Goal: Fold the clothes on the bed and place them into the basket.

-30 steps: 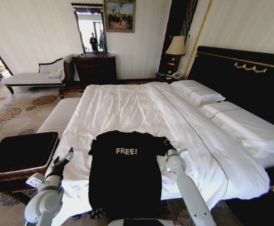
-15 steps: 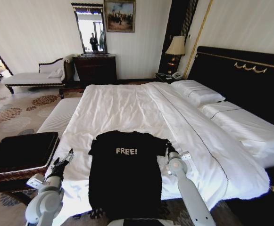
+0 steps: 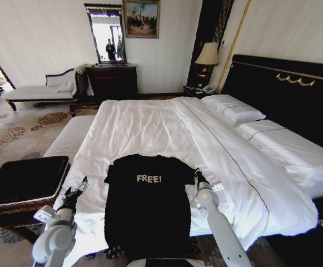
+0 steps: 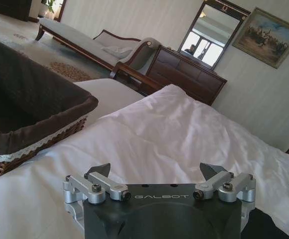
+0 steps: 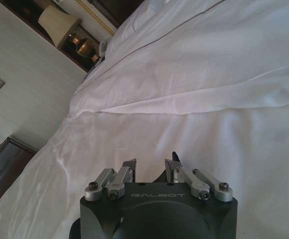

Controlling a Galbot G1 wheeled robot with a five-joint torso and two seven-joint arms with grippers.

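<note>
The black T-shirt with white "FREE!" lettering lies flat at the foot of the white bed, its hem hanging over the edge. My right gripper is at the shirt's right sleeve. In the right wrist view the right gripper has its fingers drawn close, with dark fabric low between them. My left gripper hovers over the sheet left of the shirt, apart from it. In the left wrist view the left gripper is wide open. The brown woven basket with black lining stands left of the bed, also seen as the basket.
A white-cushioned bench runs along the bed's left side behind the basket. Pillows and the black headboard are at the right. A dresser and chaise stand by the far wall.
The right gripper has edged slightly nearer me at the sleeve. The left arm has shifted a little. The shirt lies as before.
</note>
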